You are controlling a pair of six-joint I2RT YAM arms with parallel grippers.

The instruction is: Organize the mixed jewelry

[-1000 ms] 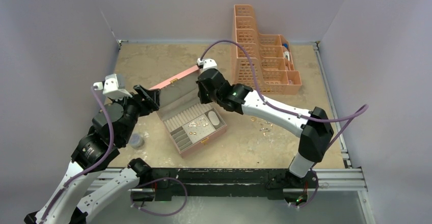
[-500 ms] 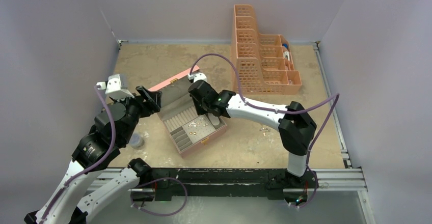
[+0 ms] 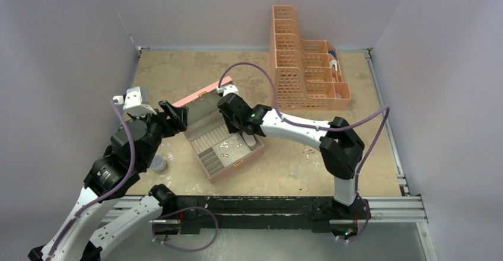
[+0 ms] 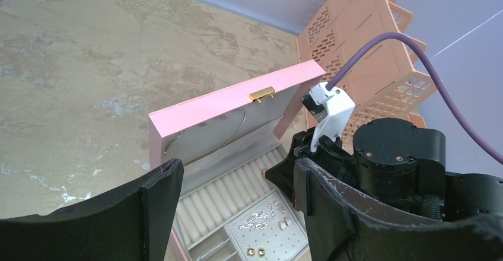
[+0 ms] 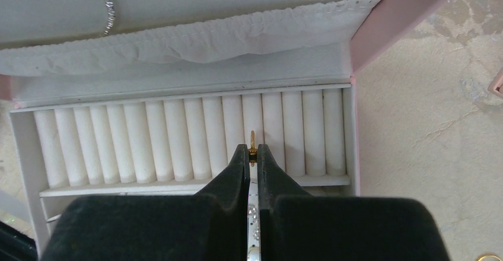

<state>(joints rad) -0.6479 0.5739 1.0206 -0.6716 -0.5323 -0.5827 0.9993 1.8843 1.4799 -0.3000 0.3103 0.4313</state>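
The pink jewelry box [image 3: 237, 167] lies open, its lid [image 3: 199, 96] raised. My right gripper [image 3: 230, 120] hangs over the box's white ring rolls [image 5: 178, 136] and is shut on a small gold ring [image 5: 252, 137], pinched at the fingertips just above a roll. Silvery pieces [image 4: 256, 219] and gold studs [image 4: 256, 251] lie in the box's dotted tray. More tiny pieces [image 3: 308, 150] lie loose on the table right of the box. My left gripper [image 3: 175, 115] is open and empty at the box's left side, with the box between its fingers [image 4: 160, 207] in the left wrist view.
A grey round puck [image 3: 158, 164] sits on the table left of the box. A tall orange compartment organizer [image 3: 305, 65] stands at the back right. A silvery chain [image 5: 107, 0] lies in the lid pocket. The right arm's wrist [image 4: 391, 160] crowds the box's right side.
My right gripper has moved down over the ring rolls, and its elbow has swung inward. The left arm has barely moved.
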